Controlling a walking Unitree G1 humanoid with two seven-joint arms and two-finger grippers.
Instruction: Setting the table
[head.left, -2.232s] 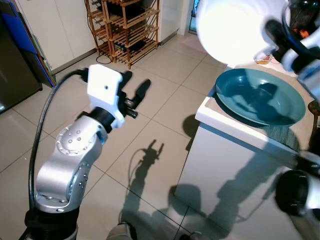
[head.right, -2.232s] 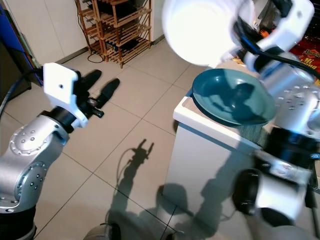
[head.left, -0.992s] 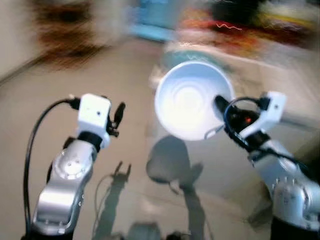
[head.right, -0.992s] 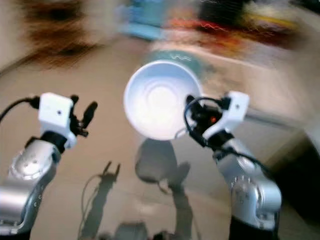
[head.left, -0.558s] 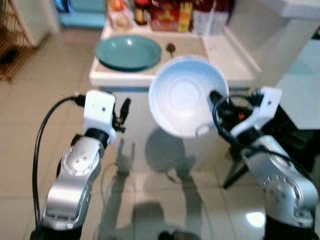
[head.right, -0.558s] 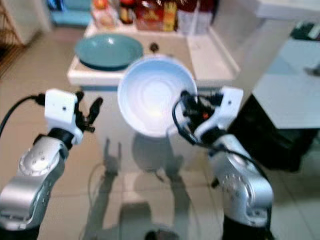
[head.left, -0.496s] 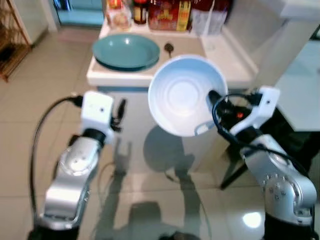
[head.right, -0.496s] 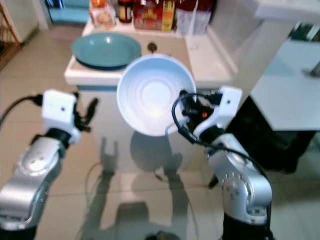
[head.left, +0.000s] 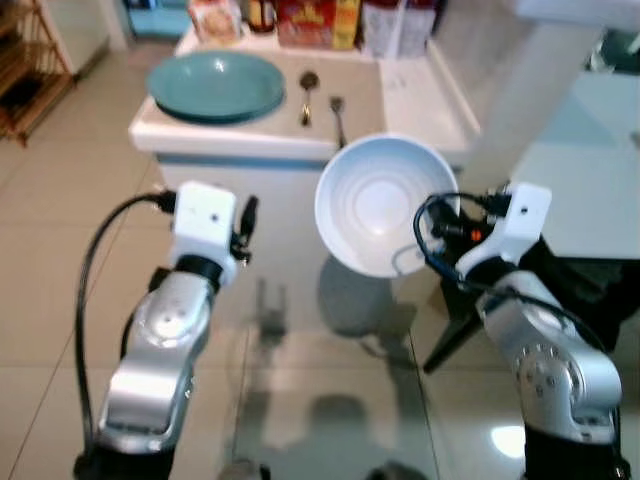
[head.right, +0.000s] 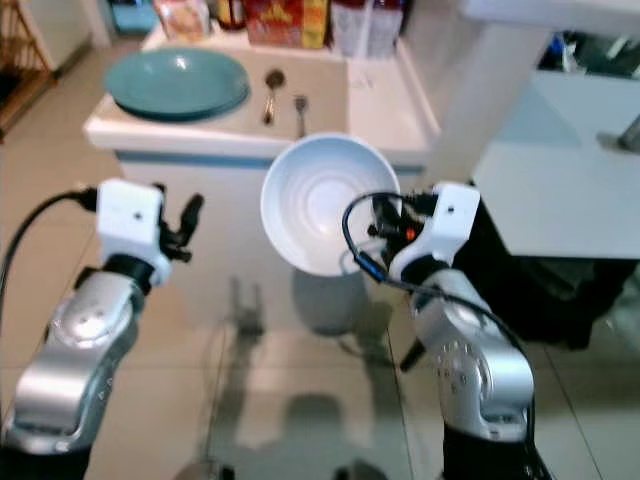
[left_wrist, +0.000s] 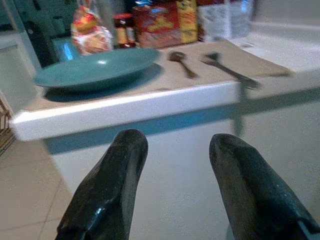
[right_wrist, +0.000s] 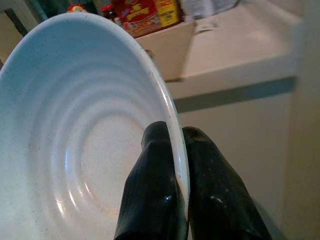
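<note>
— Where does everything sit, taking the bench (head.left: 420, 95) as the mark?

— On the bench's left end lies the plate (head.left: 216, 86). Just right of the plate lie a spoon (head.left: 307, 92) and a fork (head.left: 338, 112), side by side, apart from each other. Along the bench's far edge stand packets and boxes (head.left: 318, 20).

— And the bowl (head.left: 383, 203)?

— In front of the bench, off its surface, over the floor (head.left: 60, 230). The right gripper (right_wrist: 176, 150) has its fingers pinched on the bowl's rim (one inside, one outside).

— The other arm?

— The left gripper (left_wrist: 175, 165) is in front of the bench's left part, slightly above the level of its top, fingers spread, touching nothing. A second surface (head.left: 590, 170) stands right of the bench.
</note>
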